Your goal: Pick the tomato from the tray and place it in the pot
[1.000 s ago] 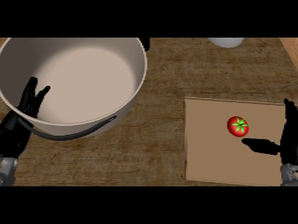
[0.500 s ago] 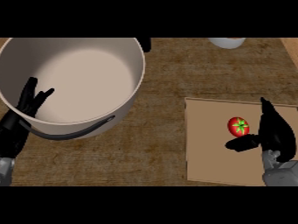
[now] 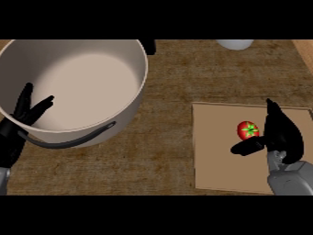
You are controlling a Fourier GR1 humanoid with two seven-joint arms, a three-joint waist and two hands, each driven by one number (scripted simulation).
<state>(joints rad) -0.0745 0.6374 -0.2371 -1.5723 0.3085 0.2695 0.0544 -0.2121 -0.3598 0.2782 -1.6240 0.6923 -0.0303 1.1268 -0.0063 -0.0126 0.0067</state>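
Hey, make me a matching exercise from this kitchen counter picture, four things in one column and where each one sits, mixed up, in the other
Things:
1. tomato
2. pot
3. right robot hand
4. left robot hand

Places:
A. at the left, on the counter
B. on the tray, fingers open, just right of the tomato
C. lying on the tray at the right
D. resting open by the pot's near left rim

Pairs: 1-C, 2-A, 3-B, 4-D

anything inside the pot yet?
Nothing visible in the pot: bare beige interior. The left hand covers a bit of the near rim. The tomato sits on the tray.
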